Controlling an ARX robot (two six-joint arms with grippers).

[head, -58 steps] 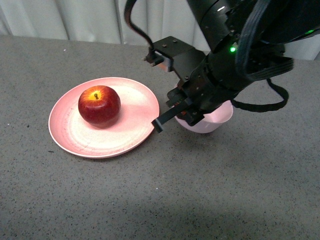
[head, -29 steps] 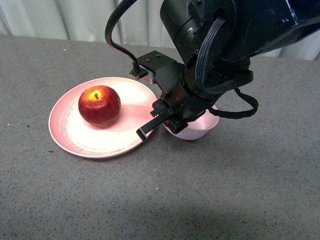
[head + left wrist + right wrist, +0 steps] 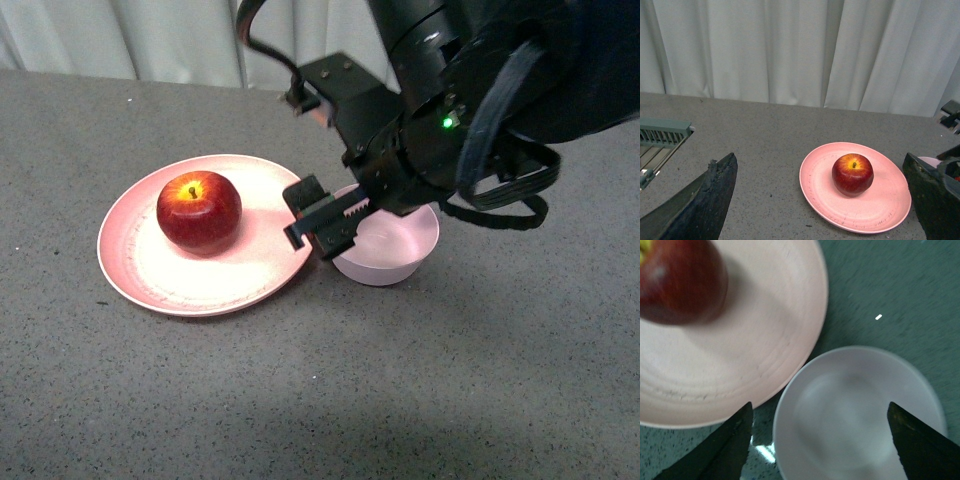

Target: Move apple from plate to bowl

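The dark red apple [image 3: 198,210] sits upright on the left half of the wide pink plate [image 3: 150,272]. The small pale pink bowl [image 3: 392,250] stands empty, touching the plate's right rim. My right gripper [image 3: 318,222] is open and empty, hovering over the gap between plate and bowl. Its wrist view shows the bowl [image 3: 855,410] between the fingers [image 3: 725,450], with the plate [image 3: 740,365] and apple [image 3: 680,282] beyond. My left gripper [image 3: 820,200] is open and empty, well back from the plate [image 3: 875,210] and apple [image 3: 852,174].
Grey speckled tabletop [image 3: 300,400] all round, white curtain [image 3: 150,40] behind. The bulky right arm [image 3: 470,110] hangs above the bowl's far side. A green slatted rack [image 3: 660,135] lies beside the left gripper.
My right arm swung left over the plate's rim, then drew back and up, uncovering the bowl. The bowl sits a little nearer the plate than before. The apple has not moved.
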